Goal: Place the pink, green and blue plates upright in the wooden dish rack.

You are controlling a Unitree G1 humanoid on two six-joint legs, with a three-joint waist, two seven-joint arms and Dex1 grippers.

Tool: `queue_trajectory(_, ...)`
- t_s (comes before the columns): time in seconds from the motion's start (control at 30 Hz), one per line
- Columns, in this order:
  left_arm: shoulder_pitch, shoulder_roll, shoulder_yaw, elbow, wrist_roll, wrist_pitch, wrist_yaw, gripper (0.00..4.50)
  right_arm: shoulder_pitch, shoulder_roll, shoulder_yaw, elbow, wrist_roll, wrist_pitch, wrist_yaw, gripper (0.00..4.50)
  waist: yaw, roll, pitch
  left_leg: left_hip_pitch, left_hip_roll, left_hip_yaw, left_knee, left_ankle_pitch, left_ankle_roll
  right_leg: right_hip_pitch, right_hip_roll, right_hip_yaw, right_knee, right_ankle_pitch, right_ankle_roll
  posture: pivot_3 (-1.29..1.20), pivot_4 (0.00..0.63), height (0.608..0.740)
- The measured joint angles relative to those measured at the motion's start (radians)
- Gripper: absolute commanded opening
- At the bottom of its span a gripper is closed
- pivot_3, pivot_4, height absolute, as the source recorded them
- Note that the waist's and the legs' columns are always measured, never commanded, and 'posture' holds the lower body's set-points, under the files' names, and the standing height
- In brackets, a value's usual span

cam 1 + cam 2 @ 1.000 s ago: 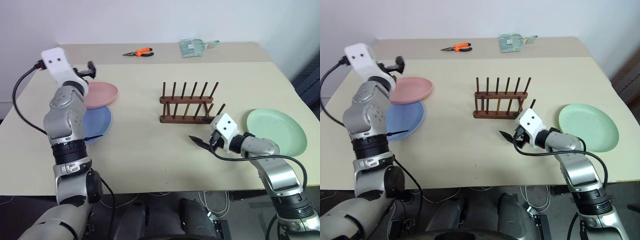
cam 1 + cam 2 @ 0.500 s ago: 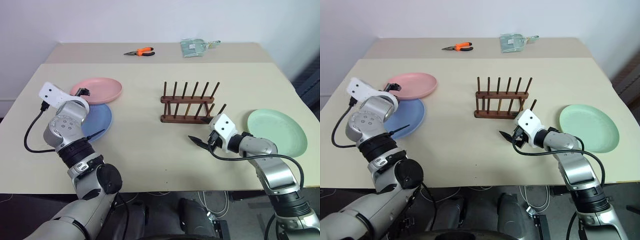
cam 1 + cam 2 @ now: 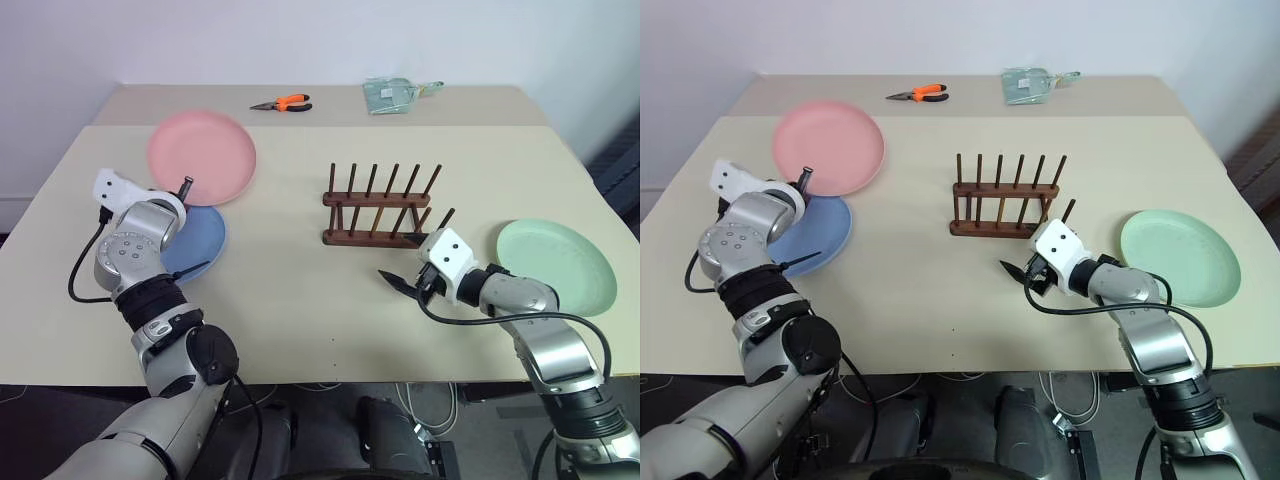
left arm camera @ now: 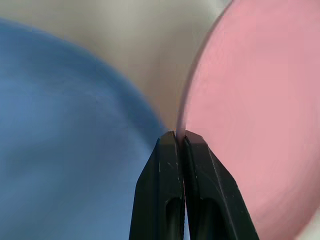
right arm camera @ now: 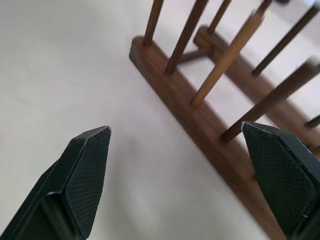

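The small dark brown wooden dish rack stands empty near the middle of the table and serves as the landmark here. Well to its left, the round salmon-pink plastic plate is tipped up on edge, its face turned toward the camera. The left gripper has its two black fingers pressed together on the plate's lower rim, pinching the thin lip. Just below it, also left of the rack, the light blue round plastic plate lies flat on the table. The pale mint-green round plastic plate lies flat well to the right of the rack.

The right gripper hangs just in front of the rack's right end, fingers spread wide and holding nothing; in its wrist view the near base bar and pegs sit between the fingertips.

The plates look light, stiff and matte, so not very slippery, though a pinch at one spot of the rim (a narrow hold) would likely let a plate swing or twist. How deep the fingers reach over the pink rim is hard to tell from the blurred wrist view. The rim is the natural place to take hold, and the rack seems light enough to shift if bumped.
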Motion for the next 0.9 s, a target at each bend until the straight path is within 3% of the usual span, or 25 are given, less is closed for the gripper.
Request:
queue_trajectory(0.1,0.014,0.004,-0.141,-0.084,-0.003,0.011,-0.126,0.0,-0.141,-0.029,-0.05,-0.05,0.081,0.065,0.041,4.4,0.0,0.0,0.0,0.0,0.0,0.0,0.0,0.0,0.0,0.0,0.0,0.0,0.0,0.0,0.0,0.0,0.15,0.74)
queue_trajectory(0.2,0.011,-0.012,-0.287,-0.162,-0.007,0.034,-0.209,0.0,-0.293,-0.055,-0.033,-0.099,0.051,0.034,0.05,4.4,0.001,0.0,0.0,0.0,0.0,0.0,-0.001,0.0,0.0,0.001,0.0,-0.001,-0.001,0.0,0.0,0.0,0.15,0.74)
queue_trajectory(0.3,0.001,-0.042,-0.378,-0.203,-0.016,0.048,-0.247,0.0,-0.363,-0.066,0.074,-0.076,-0.082,-0.074,0.043,4.4,-0.001,0.0,0.0,0.0,0.0,0.0,-0.001,0.0,0.0,0.0,0.0,0.0,-0.002,0.0,0.0,0.0,0.15,0.74)
queue_trajectory(0.5,-0.055,-0.127,-0.427,-0.257,-0.076,0.109,-0.228,0.0,-0.463,-0.064,0.261,0.128,-0.411,-0.339,-0.048,4.4,-0.001,0.0,0.0,0.0,0.0,0.001,-0.001,0.002,-0.004,0.0,0.0,0.0,-0.001,0.0,0.0,0.0,0.15,0.74)
queue_trajectory(0.6,-0.056,-0.144,-0.437,-0.28,-0.109,0.151,-0.216,0.0,-0.464,-0.062,0.296,0.211,-0.525,-0.415,-0.102,3.57,-0.001,0.0,0.0,0.0,0.0,0.001,-0.001,0.002,-0.004,0.0,0.0,0.001,-0.001,0.0,0.0,0.0,0.15,0.74)
queue_trajectory(0.8,-0.032,-0.147,-0.442,-0.299,-0.142,0.208,-0.199,0.0,-0.461,-0.065,0.293,0.25,-0.653,-0.474,-0.188,0.53,-0.002,0.0,0.0,0.0,0.0,0.001,-0.001,0.002,-0.004,0.0,0.0,0.001,-0.001,0.0,-0.001,0.0,0.15,0.74)
queue_trajectory(0.83,-0.03,-0.146,-0.435,-0.299,-0.146,0.21,-0.194,0.29,-0.459,-0.066,0.29,0.249,-0.673,-0.481,-0.201,0.01,-0.001,0.0,0.0,0.0,0.0,0.001,-0.001,0.003,-0.004,0.0,0.0,0.001,-0.001,0.0,-0.001,0.0,0.15,0.74)
queue_trajectory(0.9,-0.03,-0.155,-0.415,-0.299,-0.17,0.209,-0.191,0.99,-0.454,-0.067,0.289,0.247,-0.703,-0.496,-0.223,0.0,-0.001,0.0,0.0,0.0,0.0,0.001,-0.001,0.002,-0.004,0.0,0.0,0.001,-0.002,0.0,-0.001,0.0,0.15,0.74)
